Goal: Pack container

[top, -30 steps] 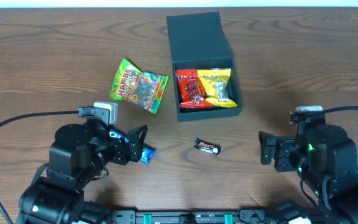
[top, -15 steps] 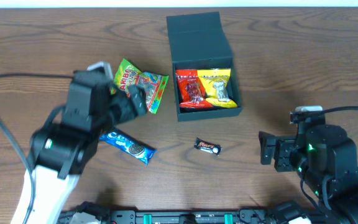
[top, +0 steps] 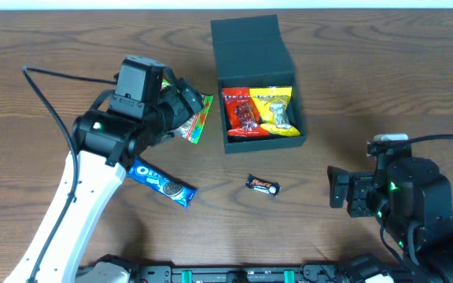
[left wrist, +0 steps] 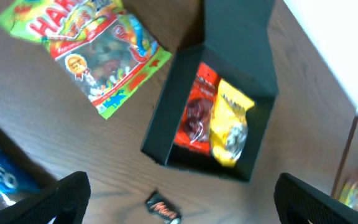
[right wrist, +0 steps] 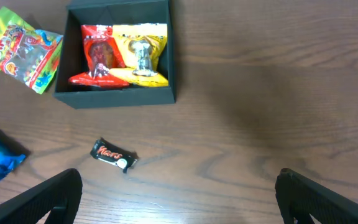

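Black fingers (left wrist: 67,198) of the left gripper (top: 185,104): wide apart, one at each lower corner of the left wrist view, nothing between them. From overhead this gripper hangs over the Haribo bag (top: 200,119) and hides most of it. In the wrist view the whole bag (left wrist: 86,53) lies flat on the wood, clear of the fingers

Right gripper (top: 337,189): wide too, empty, high above the right edge of the table (top: 384,71), well apart from every item. Its fingers (right wrist: 59,194) frame bare wood

Container (top: 262,144): dark square box, top centre of the table, just right of the Haribo bag and not touching it. Lid (top: 250,43) is open and folded back, away from the arms. Inside, side by side and filling the floor:
- red packet (top: 240,110), left half
- yellow packet (top: 276,108), right half, a clear window on its face

Still outside the box:
- Oreo pack (top: 162,182), blue, lying at a slant near the left arm, below the Haribo bag
- Mars bar (top: 263,185), small, black wrapper, near the front wall of the box, apart from it

Right wrist view agrees: box (right wrist: 114,96) open, both packets in, Mars bar (right wrist: 113,156) in front of it
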`<state>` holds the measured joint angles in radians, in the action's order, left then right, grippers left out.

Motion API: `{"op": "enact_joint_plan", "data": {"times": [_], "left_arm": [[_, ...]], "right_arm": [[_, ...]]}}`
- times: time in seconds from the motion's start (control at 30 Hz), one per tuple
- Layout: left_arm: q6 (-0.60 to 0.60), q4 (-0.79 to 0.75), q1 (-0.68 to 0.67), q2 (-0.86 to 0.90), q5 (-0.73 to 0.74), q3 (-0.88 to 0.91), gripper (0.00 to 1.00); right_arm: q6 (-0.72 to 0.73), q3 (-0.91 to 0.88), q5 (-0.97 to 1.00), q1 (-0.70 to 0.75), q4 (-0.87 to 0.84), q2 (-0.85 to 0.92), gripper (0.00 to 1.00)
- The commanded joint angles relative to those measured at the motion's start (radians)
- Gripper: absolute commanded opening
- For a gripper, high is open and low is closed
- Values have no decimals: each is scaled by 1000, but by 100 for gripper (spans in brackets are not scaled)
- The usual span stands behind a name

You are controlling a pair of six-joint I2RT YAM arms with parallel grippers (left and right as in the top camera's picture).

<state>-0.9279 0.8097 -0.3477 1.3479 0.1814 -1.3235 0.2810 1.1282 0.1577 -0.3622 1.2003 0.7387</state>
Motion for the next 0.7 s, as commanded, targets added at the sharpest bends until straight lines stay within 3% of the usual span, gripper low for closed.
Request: {"op": "enact_joint_plan", "data": {"times": [0.0, 0.17, 0.27, 0.67], "left_arm": [[-238, 1, 23, 61, -36, -19, 96], [-388, -4, 100, 198, 26, -33, 96], [-388, 3, 140, 301, 79, -86, 97], [-441, 45, 145, 523, 12, -204, 96]], "right_arm": [[10, 2, 11, -4, 1, -1, 99], [10, 2, 11, -4, 1, -1, 99], [10, 2, 11, -4, 1, -1, 99], [10, 2, 11, -4, 1, -1, 99]]}}
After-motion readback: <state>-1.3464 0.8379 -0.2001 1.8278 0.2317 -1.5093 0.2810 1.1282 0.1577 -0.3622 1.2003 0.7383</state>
